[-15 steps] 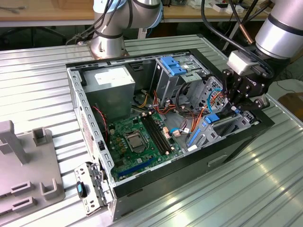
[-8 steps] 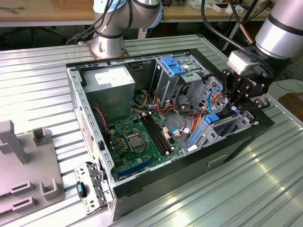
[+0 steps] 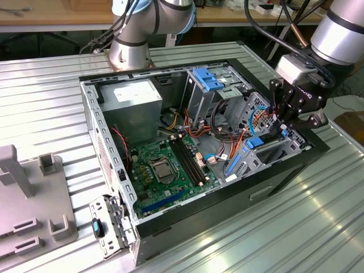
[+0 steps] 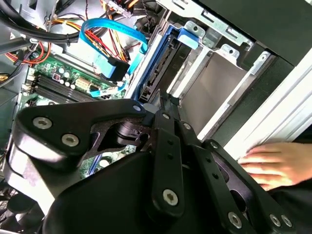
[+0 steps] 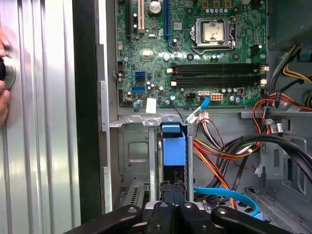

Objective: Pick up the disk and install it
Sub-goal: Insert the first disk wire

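The disk [image 5: 173, 148] stands on edge in the grey metal drive cage [image 5: 134, 151] at the front corner of the open computer case [image 3: 108, 153]. It is a dark slab between bright blue rails [image 4: 157, 63], and in the exterior view it sits at the case's right end [image 3: 256, 145]. My gripper [image 3: 280, 126] reaches down into that corner. It is shut, its black fingertips [image 4: 164, 103] together and resting against the disk's upper edge, as both wrist views show [image 5: 173, 191]. Nothing sits between the fingers.
A green motherboard [image 3: 165, 170] fills the case floor, with a grey power supply [image 3: 133, 102] and a blue-topped bay [image 3: 207, 79] behind. Orange, red and blue cables [image 5: 229, 161] run beside the cage. A person's hand [image 4: 273, 163] rests on the ribbed metal table [image 3: 45, 102] beside the case. A grey fixture [image 3: 28, 193] stands at the exterior view's left.
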